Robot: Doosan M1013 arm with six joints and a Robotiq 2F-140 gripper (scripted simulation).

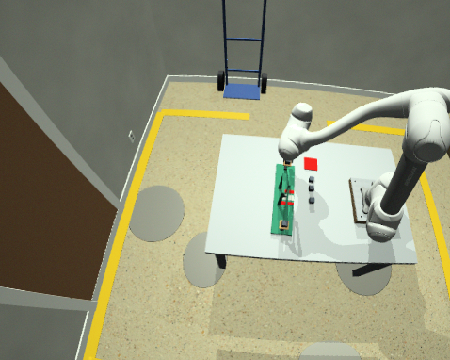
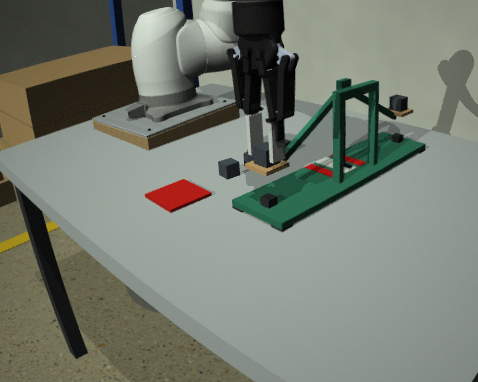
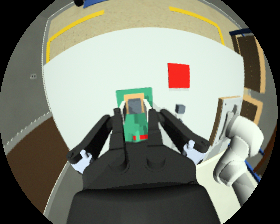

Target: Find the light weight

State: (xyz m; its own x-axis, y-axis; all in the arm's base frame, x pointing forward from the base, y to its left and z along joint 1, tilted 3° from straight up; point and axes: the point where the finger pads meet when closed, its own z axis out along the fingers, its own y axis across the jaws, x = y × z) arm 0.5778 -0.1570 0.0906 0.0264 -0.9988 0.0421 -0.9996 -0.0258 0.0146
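My gripper [image 2: 263, 155] [image 3: 134, 105] points down at the balance's near pan [image 2: 254, 167] [image 3: 134, 95], its fingers open on both sides of a dark weight [image 2: 260, 155] [image 3: 135, 105] that sits in this pan. Small gaps show beside it in the wrist view. The far pan [image 2: 408, 112] carries another dark weight [image 1: 284, 223] [image 2: 398, 102]. Three like weights [image 1: 312, 179] [image 1: 312, 188] [image 1: 312, 200] stand in a row on the table. The red dish [image 1: 311, 164] [image 2: 178, 194] [image 3: 178, 75] lies flat, bare. The pointer's tip is too small to place surely against the fields.
The green balance base [image 1: 276, 211] [image 2: 284, 219] lies under the pans, with an upright green frame [image 2: 338, 139] at its middle. Small black blocks [image 2: 269, 200] [image 2: 397, 137] stand on its ends. The arm's mounting plate [image 1: 356, 202] [image 2: 149, 135] is on the table beyond the row of weights.
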